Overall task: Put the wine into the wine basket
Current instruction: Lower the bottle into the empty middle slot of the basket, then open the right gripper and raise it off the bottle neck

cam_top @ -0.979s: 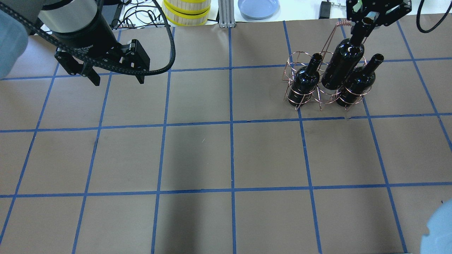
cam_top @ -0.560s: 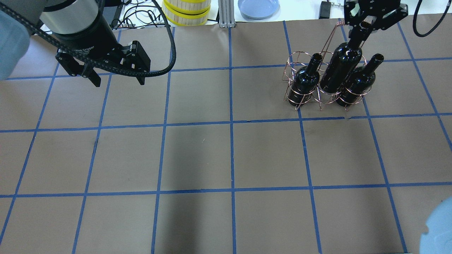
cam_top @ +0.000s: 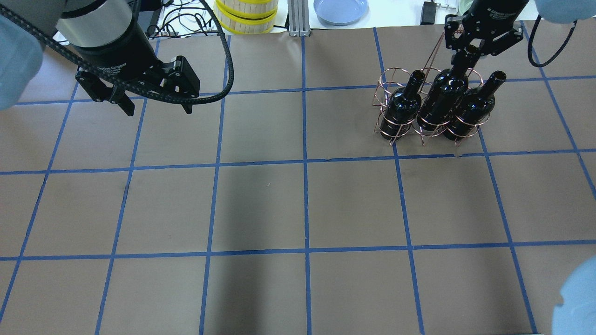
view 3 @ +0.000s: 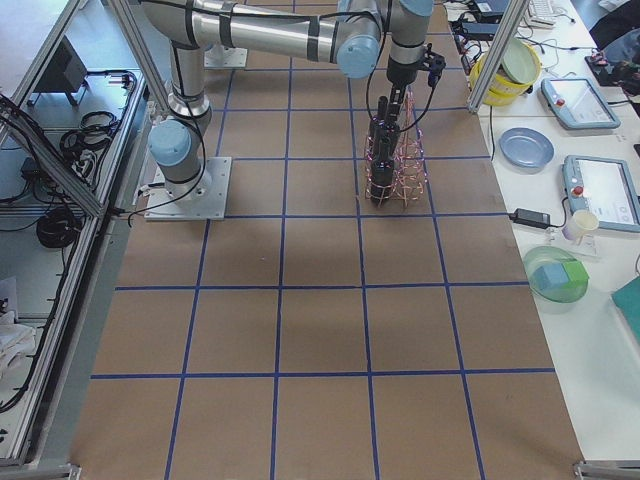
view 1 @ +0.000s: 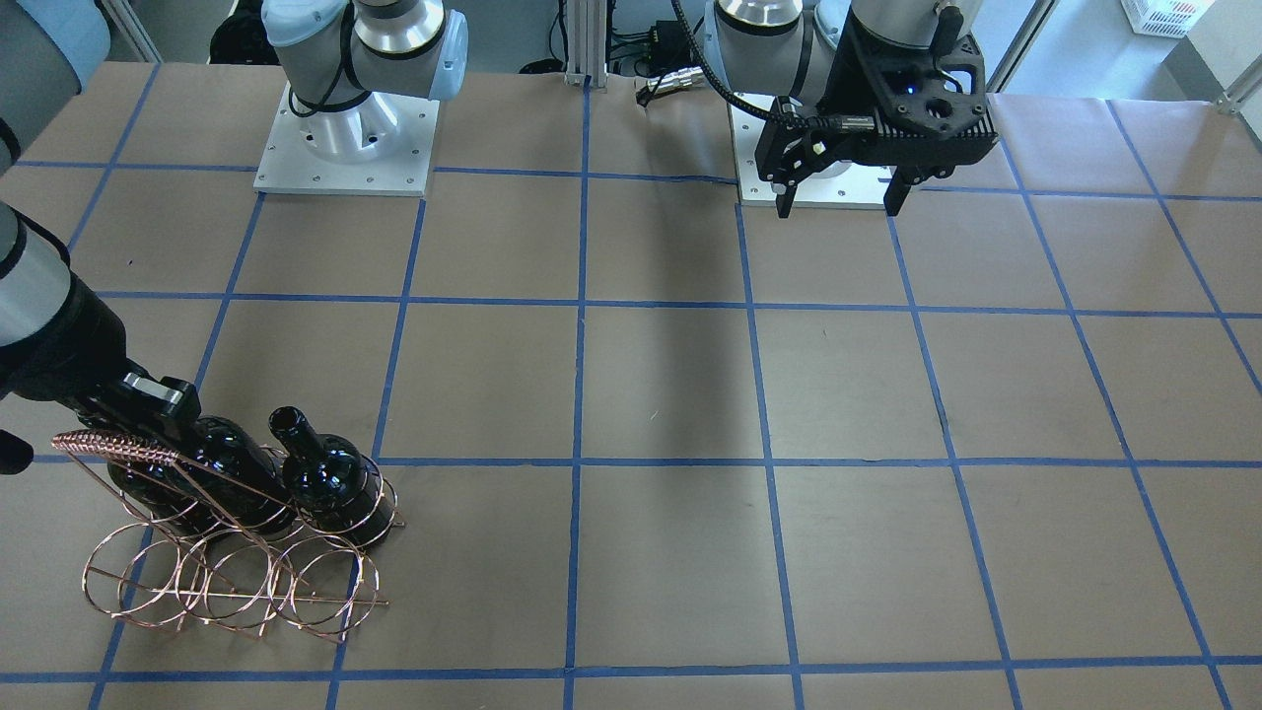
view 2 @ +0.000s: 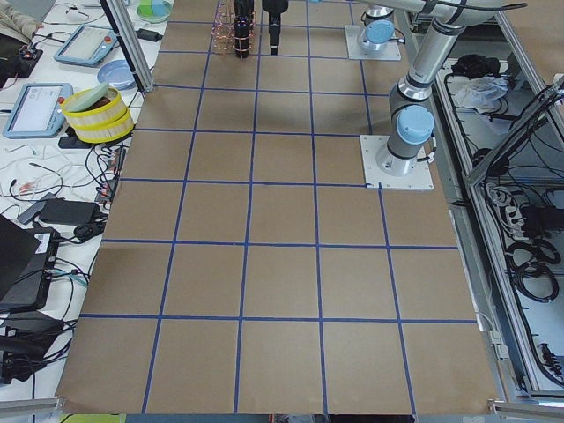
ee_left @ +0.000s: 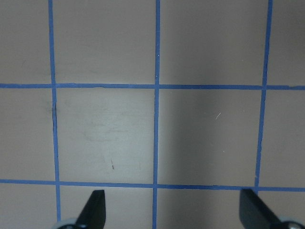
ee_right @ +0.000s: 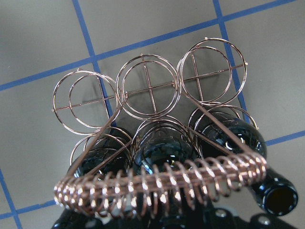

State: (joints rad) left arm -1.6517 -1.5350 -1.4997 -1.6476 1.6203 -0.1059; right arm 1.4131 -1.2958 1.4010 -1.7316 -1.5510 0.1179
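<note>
Wine stood in the wine basket

The wine (cam_top: 442, 100) is gripped at its neck by the clenched right gripper (cam_top: 467, 50) and is set in the wine basket's (ee_right: 162, 183) middle ring (two other bottles (cam_top: 399, 109) flank it); the left gripper (cam_top: 156, 106) is spread wide, well apart.

1. Robotics lab: an arm mounting plate (view 1: 296, 168) is bolted onto a brown tabletop (cam_top: 354, 204) gridded with blue tape.
2. On the far side bench: teach pendant (view 3: 602, 190), loose cables (view 2: 40, 172), aluminium framing post (view 3: 495, 55).
</note>
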